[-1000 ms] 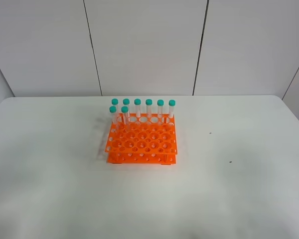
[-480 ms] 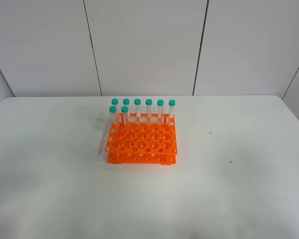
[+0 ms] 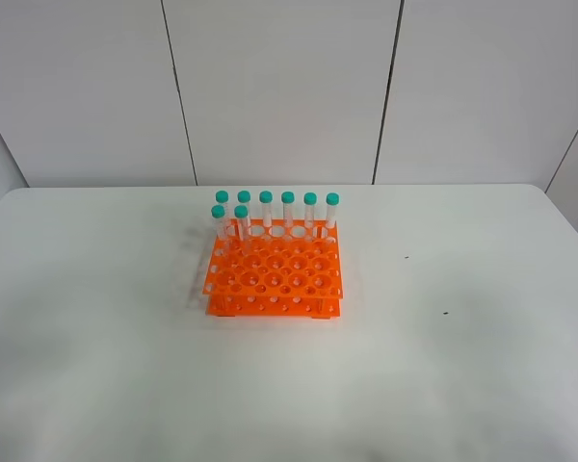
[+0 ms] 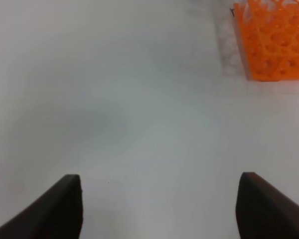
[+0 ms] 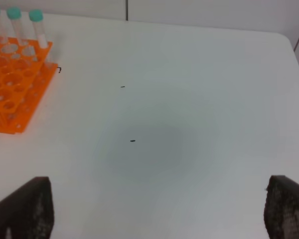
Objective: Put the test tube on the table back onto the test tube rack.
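The orange test tube rack (image 3: 275,281) stands in the middle of the white table (image 3: 462,346). Several clear test tubes with teal caps (image 3: 288,208) stand upright in its back rows. No test tube lies on the table in any view. Neither arm shows in the exterior high view. In the left wrist view my left gripper (image 4: 159,209) is open and empty over bare table, with a corner of the rack (image 4: 274,45) ahead. In the right wrist view my right gripper (image 5: 157,209) is open and empty, with the rack (image 5: 12,94) and three capped tubes (image 5: 37,25) off to one side.
Two small dark specks (image 3: 445,312) lie on the table to the right of the rack and also show in the right wrist view (image 5: 132,140). A panelled white wall (image 3: 279,87) stands behind the table's far edge.
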Robot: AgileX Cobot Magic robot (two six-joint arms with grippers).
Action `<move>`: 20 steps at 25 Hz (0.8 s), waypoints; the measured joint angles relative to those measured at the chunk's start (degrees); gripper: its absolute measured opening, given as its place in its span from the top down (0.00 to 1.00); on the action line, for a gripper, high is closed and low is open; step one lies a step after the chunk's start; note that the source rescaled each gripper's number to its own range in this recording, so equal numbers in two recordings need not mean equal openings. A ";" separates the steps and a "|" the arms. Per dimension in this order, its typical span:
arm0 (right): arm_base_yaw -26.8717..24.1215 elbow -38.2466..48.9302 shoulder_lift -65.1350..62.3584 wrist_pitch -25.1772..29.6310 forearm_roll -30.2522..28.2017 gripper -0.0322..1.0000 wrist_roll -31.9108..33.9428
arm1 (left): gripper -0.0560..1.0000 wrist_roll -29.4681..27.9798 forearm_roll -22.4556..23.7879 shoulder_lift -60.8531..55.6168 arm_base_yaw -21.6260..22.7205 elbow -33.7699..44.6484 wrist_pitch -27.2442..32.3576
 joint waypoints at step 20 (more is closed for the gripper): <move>0.00 0.00 0.00 0.00 0.00 0.07 0.00 | 0.00 0.00 0.06 0.00 0.00 0.00 0.00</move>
